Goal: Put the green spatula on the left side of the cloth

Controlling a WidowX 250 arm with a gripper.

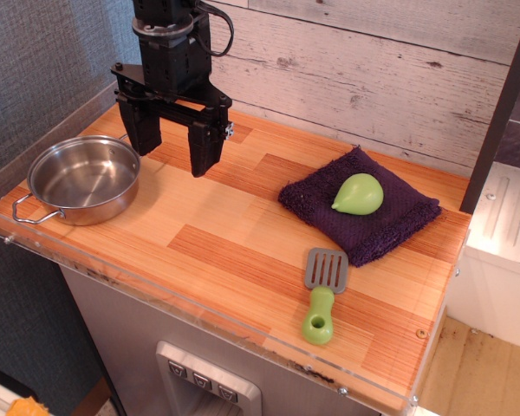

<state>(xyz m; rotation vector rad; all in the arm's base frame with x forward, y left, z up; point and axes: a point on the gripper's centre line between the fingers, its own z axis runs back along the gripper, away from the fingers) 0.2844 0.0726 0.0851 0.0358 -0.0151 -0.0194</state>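
Observation:
The green spatula [321, 294] lies flat on the wooden counter near the front right, its grey slotted blade toward the cloth and its lime-green handle toward the front edge. The cloth [390, 217], a dark purple folded towel, lies just behind it at the right. A smooth lime-green pear-shaped object [359, 194] rests on the cloth. My gripper [172, 143] hangs open and empty above the counter at the back left, far from the spatula, next to the steel pan.
A steel pan [84, 179] with a handle sits at the left end of the counter. A clear plastic lip runs along the front edge [199, 312]. A wood-plank wall is behind, and a dark post [501, 113] stands at the right.

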